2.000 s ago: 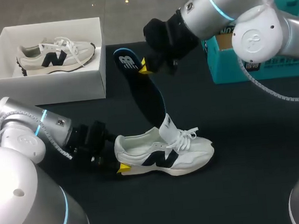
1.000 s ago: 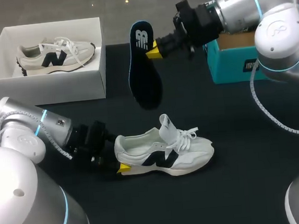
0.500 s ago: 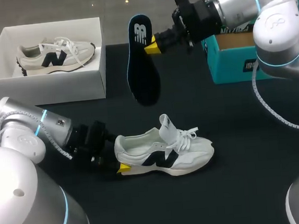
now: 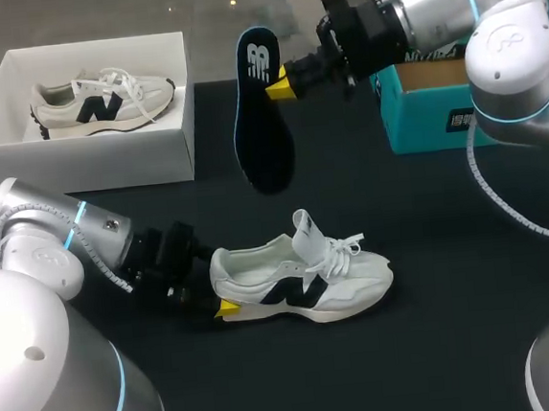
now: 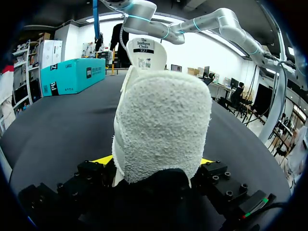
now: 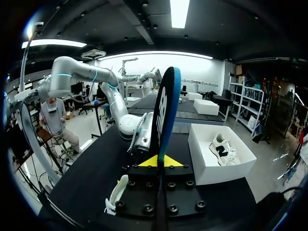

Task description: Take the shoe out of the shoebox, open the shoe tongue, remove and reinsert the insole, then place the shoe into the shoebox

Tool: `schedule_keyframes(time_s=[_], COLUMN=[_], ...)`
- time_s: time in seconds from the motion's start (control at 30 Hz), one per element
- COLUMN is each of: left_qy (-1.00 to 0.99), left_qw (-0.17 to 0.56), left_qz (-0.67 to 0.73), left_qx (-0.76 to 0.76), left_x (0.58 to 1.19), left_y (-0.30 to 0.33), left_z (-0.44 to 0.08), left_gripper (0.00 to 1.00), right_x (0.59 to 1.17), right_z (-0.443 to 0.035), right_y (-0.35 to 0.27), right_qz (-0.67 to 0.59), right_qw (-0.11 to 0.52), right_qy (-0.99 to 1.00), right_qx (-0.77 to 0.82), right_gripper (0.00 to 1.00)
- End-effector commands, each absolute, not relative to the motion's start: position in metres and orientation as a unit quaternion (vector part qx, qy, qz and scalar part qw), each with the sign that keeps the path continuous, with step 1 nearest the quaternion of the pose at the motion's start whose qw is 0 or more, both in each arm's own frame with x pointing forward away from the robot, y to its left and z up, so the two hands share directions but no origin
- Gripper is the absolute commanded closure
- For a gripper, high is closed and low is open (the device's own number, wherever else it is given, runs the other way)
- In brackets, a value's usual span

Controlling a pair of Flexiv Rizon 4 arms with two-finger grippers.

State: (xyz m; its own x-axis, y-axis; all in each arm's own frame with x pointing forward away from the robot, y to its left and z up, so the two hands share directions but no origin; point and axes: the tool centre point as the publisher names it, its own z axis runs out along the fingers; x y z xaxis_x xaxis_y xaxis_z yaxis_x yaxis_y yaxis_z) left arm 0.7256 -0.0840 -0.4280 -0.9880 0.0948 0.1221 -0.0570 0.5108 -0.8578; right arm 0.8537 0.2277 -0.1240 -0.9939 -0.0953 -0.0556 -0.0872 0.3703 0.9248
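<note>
Pinching insole (image 4: 262, 120), right fingers (image 4: 278, 86); left fingers (image 4: 228, 309) closed around shoe (image 4: 305, 282).

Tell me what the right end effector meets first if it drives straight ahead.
Beyond the insole the right end effector grips, likely the left arm, which sits ahead in the wrist view; the shoebox lies off to one side. Depth is unclear.

Black table (image 4: 432, 249) bears white shoebox (image 4: 87, 153), shoe (image 4: 300, 282), teal box (image 4: 436, 122)

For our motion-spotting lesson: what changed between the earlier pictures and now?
The right gripper raised the insole away from the shoe; it now hangs clear above the table. The left gripper stayed shut on the shoe's heel; the shoe did not move.
</note>
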Motion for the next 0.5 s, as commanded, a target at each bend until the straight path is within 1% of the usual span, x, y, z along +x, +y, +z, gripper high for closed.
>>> schedule_keyframes(time_s=[0.03, 0.4, 0.5], left_qy=[-0.866, -0.866, -0.866], left_qw=[0.078, 0.078, 0.078], left_qz=[0.493, 0.493, 0.493], left_qx=[-0.011, -0.011, -0.011], left_x=[0.726, 0.726, 0.726], left_y=[-0.086, -0.086, -0.086], left_z=[-0.431, -0.431, -0.431], left_gripper=[1.00, 1.00, 1.00], right_x=[0.854, 0.854, 0.856], right_z=[-0.124, -0.124, -0.097], right_y=[0.229, 0.229, 0.214], right_qz=[-0.558, -0.558, -0.572], right_qw=[0.003, 0.003, 0.015], right_qy=[-0.828, -0.828, -0.819], right_qx=[0.055, 0.055, 0.035], right_gripper=[1.00, 1.00, 1.00])
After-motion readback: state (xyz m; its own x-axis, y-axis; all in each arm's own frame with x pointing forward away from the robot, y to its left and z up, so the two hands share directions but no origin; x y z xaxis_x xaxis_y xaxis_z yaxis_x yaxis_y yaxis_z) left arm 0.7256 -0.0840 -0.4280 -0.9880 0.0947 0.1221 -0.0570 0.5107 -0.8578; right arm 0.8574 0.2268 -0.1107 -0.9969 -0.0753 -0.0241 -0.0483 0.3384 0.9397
